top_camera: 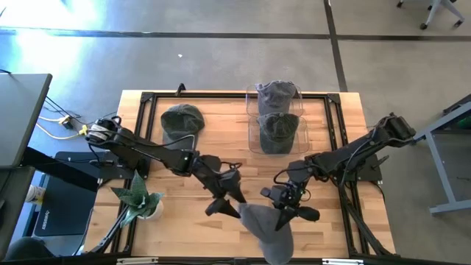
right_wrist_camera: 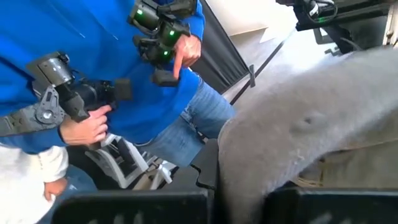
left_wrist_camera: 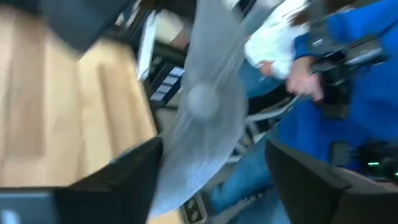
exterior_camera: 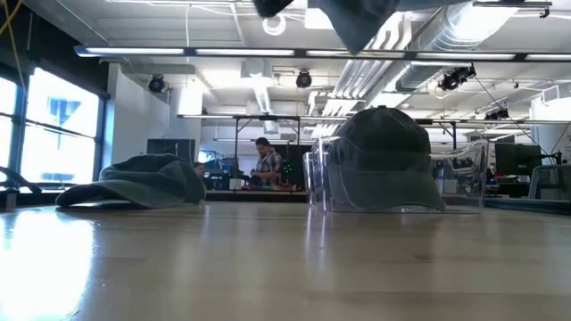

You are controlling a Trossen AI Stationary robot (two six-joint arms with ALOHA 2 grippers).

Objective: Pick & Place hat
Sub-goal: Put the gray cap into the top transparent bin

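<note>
A light grey cap (top_camera: 266, 230) is held by the right gripper alone above the near edge of the wooden table (top_camera: 335, 158), partly hanging out past that edge. The left gripper (top_camera: 229, 200) is placed at the cap's left side and the right gripper (top_camera: 288, 210) at its right. In the left wrist view the grey fabric (left_wrist_camera: 205, 118) is seen running between the two dark fingers (left_wrist_camera: 112, 180), but these are opening, so the cap is not pinched there. In the right wrist view the cap's crown (right_wrist_camera: 311, 124) is seen bulging over that arm's fingers (right_wrist_camera: 155, 208), with fabric dropping between them; a pinch on the cloth is judged likely there.

Three darker caps are left on the table: one lying loose (top_camera: 181, 120) toward the far left, and two (top_camera: 278, 131) (top_camera: 277, 94) inside a clear plastic holder (top_camera: 253, 118) at the far middle. A potted plant (top_camera: 140, 200) is stood by the near left corner.

The main risk is judged to be a slip: soft cloth held by one gripper over the table's rim could be pulled out of that grip if the arm moves unevenly, and the cap would then fall to the floor, not the table. Sagging fabric could also be snagged on the holder's wall during placing.

A person in blue (right_wrist_camera: 99, 56) with handheld controllers is seen just beyond the table. No brand, label or writing can be read anywhere.
</note>
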